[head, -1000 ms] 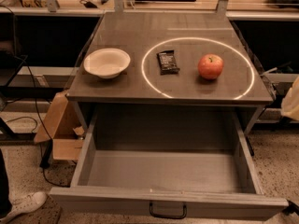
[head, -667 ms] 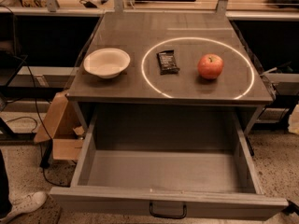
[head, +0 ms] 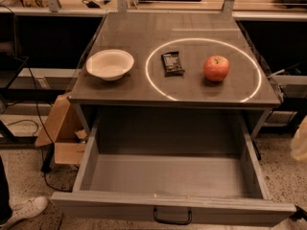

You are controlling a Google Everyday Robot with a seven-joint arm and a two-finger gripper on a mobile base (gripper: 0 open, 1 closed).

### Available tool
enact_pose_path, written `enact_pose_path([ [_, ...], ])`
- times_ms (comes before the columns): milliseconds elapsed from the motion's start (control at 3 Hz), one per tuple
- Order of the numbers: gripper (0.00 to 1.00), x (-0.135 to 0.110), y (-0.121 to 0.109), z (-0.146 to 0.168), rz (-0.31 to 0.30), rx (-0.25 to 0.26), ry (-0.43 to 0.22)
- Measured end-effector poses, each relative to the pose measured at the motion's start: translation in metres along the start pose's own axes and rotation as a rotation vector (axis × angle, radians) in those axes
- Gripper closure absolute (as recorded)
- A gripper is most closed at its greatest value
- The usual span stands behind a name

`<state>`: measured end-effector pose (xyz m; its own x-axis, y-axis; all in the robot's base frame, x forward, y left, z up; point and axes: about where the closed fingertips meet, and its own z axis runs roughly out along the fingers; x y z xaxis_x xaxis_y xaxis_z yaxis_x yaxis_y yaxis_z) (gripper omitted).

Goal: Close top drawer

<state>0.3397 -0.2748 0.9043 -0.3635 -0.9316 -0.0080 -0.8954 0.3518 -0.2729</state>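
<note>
The top drawer (head: 120, 202) is a wide grey box pulled far out from under the table (head: 144, 92). Its inside is bare. Its front panel is nearest me, with a small black loop handle (head: 171, 217) at centre. My gripper (head: 300, 145) shows only as a pale blurred shape at the right edge of the view, to the right of the drawer's right wall and apart from it.
On the tabletop sit a white bowl (head: 110, 64), a dark snack bar (head: 171, 63) and a red apple (head: 216, 68), the last two inside a ring of light. A cardboard box (head: 60, 131) and cables lie on the floor to the left. A white shoe (head: 24, 210) is at bottom left.
The pale shape at the right edge has moved down, from level with the tabletop to beside the drawer. The drawer and the things on the table have not moved.
</note>
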Motion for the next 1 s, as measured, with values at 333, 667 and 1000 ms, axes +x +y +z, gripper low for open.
enact_pose_path([
  [333, 1.0, 0.004, 0.035, 0.016, -0.037, -0.047, 0.019],
  [667, 1.0, 0.004, 0.058, 0.035, -0.073, -0.085, 0.016],
  [1000, 1.0, 0.003, 0.074, 0.064, -0.08, -0.149, 0.015],
])
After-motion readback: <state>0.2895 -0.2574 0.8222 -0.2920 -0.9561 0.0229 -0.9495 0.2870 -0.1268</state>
